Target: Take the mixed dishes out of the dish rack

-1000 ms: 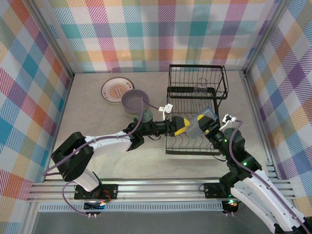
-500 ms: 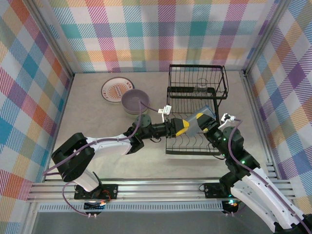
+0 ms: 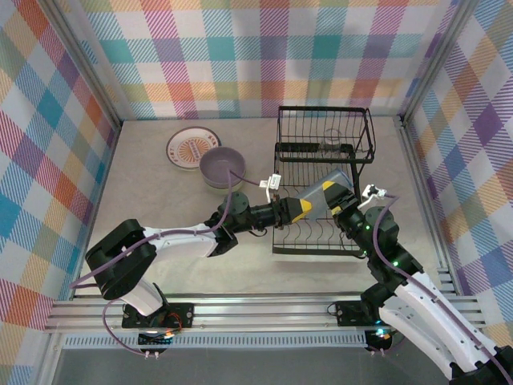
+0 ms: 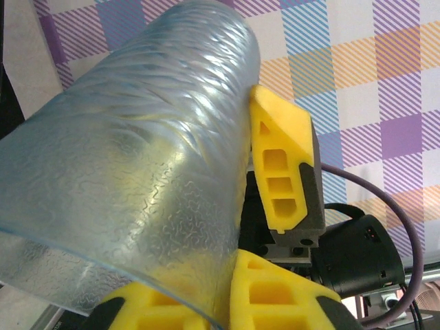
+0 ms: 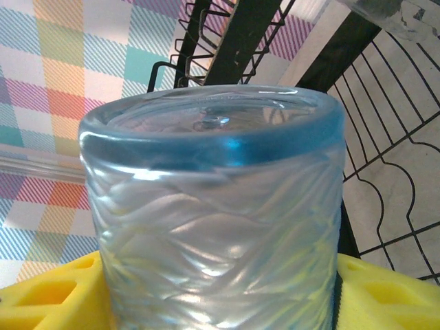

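Since a second earlier, the clear bluish glass tumbler (image 3: pixel 321 191) has been carried slightly farther from the arm bases and tipped more onto its side, while the rack and the dishes on the table have stayed put.

The tumbler is held in the air over the slotted lower tray (image 3: pixel 313 238) of the dish rack (image 3: pixel 325 132), between the two grippers.

In the left wrist view, the tumbler (image 4: pixel 137 158) is seen lying slanted, its open rim toward the camera. The left gripper (image 4: pixel 206 308) is set narrow, and the rim wall is pinched between its yellow fingers (image 4: pixel 265 292). A finger of the right gripper (image 4: pixel 278 172) is pressed flat against the tumbler's side.

In the right wrist view, the tumbler (image 5: pixel 213 227) is clamped between the right gripper's yellow fingers (image 5: pixel 385 289), its thick blue base end uppermost. Black wires of the rack (image 5: pixel 385 137) are seen behind it.

From above, the left gripper (image 3: pixel 298 208) is placed at the tumbler's left end and the right gripper (image 3: pixel 341 200) at its right end.

Well apart from the rack, a lavender bowl (image 3: pixel 220 166) is set on the table (image 3: pixel 160 200). Just beyond it, the white plate with orange sunburst and dark rim (image 3: pixel 186 146) is laid flat, partly overlapped by the bowl.
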`<move>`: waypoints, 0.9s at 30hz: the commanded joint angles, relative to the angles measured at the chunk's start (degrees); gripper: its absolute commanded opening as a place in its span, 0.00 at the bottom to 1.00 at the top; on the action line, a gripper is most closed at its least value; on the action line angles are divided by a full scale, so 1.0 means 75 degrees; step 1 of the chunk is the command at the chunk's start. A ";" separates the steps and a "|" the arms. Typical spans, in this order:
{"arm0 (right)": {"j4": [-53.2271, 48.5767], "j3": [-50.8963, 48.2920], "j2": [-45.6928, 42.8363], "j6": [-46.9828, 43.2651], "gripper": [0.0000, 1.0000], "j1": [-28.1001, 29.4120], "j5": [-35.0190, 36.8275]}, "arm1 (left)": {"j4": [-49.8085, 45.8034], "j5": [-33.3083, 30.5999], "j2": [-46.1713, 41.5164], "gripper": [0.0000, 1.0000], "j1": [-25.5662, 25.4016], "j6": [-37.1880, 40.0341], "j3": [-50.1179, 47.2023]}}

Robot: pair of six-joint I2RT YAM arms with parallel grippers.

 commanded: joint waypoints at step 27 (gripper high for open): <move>-0.1197 0.0399 -0.0758 -0.2804 0.99 -0.0003 -0.0241 | -0.4322 -0.1197 -0.2493 0.00 0.0374 0.2480 0.0591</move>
